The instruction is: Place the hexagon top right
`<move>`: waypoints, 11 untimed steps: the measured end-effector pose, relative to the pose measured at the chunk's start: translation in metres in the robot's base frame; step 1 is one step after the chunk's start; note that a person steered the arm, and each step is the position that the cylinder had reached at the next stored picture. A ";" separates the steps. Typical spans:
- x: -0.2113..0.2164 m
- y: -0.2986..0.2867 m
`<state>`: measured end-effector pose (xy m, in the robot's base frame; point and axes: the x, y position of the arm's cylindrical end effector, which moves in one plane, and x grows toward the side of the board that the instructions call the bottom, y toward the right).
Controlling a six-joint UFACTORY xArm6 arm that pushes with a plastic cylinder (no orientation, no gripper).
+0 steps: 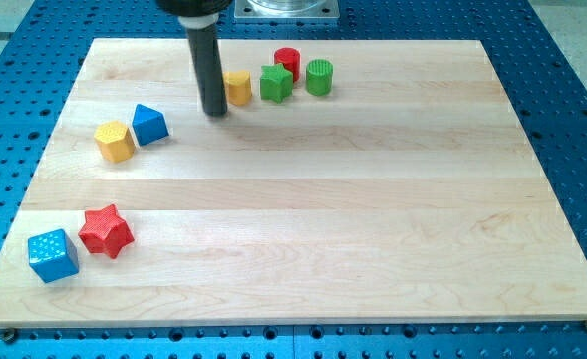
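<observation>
The yellow hexagon block [115, 141] lies at the board's left, touching a blue block [149, 124] on its right. My tip [214, 111] rests on the board near the view's top, right of these two and just left of a second yellow block [238, 87], which it touches or nearly touches. The rod rises to the view's top edge.
A green star [276, 83], a red cylinder [287, 62] and a green cylinder [319, 77] cluster right of the yellow block at the top. A red star [106, 231] and a blue cube [53, 255] lie at the bottom left. The wooden board [373, 219] sits on a blue perforated table.
</observation>
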<state>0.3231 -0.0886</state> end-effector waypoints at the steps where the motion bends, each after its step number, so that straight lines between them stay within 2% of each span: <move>1: -0.014 0.036; 2: 0.058 -0.022; 3: 0.124 -0.047; 4: 0.138 -0.049; 5: 0.139 -0.051; 7: 0.152 -0.166; 8: 0.151 -0.129; 9: 0.121 -0.069; 10: 0.086 -0.096; 11: 0.081 -0.136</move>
